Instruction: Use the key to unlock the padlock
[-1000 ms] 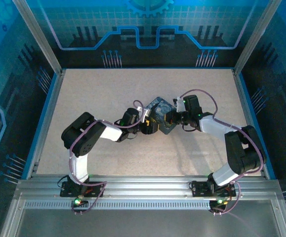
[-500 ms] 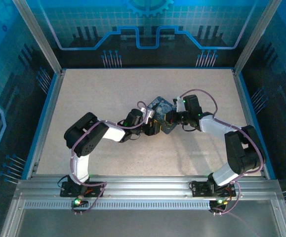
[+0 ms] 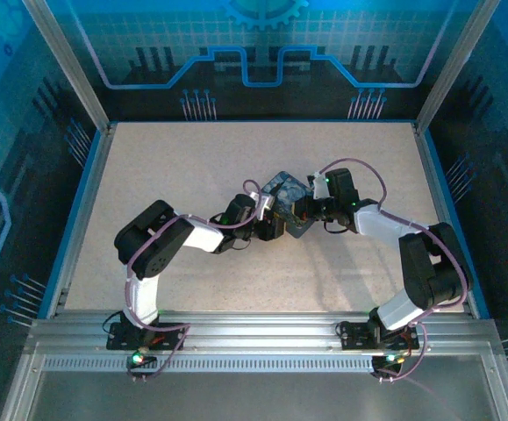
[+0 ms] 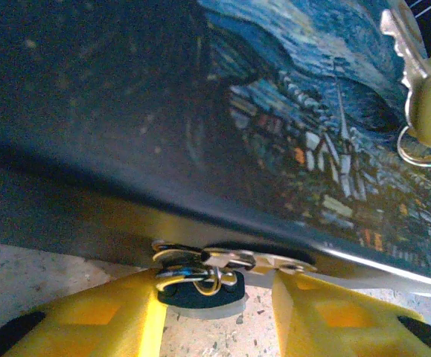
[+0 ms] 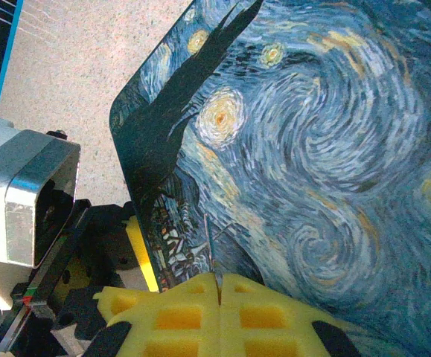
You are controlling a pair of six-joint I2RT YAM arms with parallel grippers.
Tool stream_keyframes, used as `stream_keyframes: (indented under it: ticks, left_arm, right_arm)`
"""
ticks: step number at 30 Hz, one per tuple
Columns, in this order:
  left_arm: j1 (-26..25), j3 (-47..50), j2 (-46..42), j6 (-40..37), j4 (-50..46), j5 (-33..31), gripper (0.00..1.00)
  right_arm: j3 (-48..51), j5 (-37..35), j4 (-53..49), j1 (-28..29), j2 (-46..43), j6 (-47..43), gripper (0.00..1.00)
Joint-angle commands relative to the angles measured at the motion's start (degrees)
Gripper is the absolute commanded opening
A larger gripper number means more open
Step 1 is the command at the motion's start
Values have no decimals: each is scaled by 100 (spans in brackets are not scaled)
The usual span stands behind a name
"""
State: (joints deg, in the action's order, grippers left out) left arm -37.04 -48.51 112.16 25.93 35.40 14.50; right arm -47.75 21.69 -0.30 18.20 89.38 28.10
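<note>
Padlock (image 4: 198, 294) straddled by left gripper (image 4: 216, 299), partway open, not clamped, low on the desk (image 4: 36, 271) under the edge of the tin (image 4: 200, 111). Over to right gripper (image 5: 219, 286): pinched tight on the key (image 4: 403, 41), up above the tin. Looks like the bracing step. Next up, probably: a firm squeeze, then careful keyhole alignment.

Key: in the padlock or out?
Out: the right gripper holds the key above the tin, apart from the padlock at its edge.
</note>
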Motion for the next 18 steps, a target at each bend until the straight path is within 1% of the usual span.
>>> stream_keyframes:
  ticks: [1, 4, 8, 14, 18]
  left_arm:
    - [-27, -133, 35, 220, -130, -213, 41]
    - [-38, -128, 28, 276, -132, -246, 39]
    - [-35, -165, 43, 395, -118, -209, 33]
    - [-35, -139, -20, 490, -130, -228, 26]
    - [-47, -65, -238, 527, -185, -252, 25]
  right_arm:
    - [-7, -4, -186, -53, 145, 8, 0]
    - [2, -3, -182, -42, 141, 18, 0]
    - [5, 1, -170, -36, 141, 38, 0]
    - [11, 2, -134, -1, 52, 69, 0]
    - [51, 0, 14, -7, -183, -8, 0]
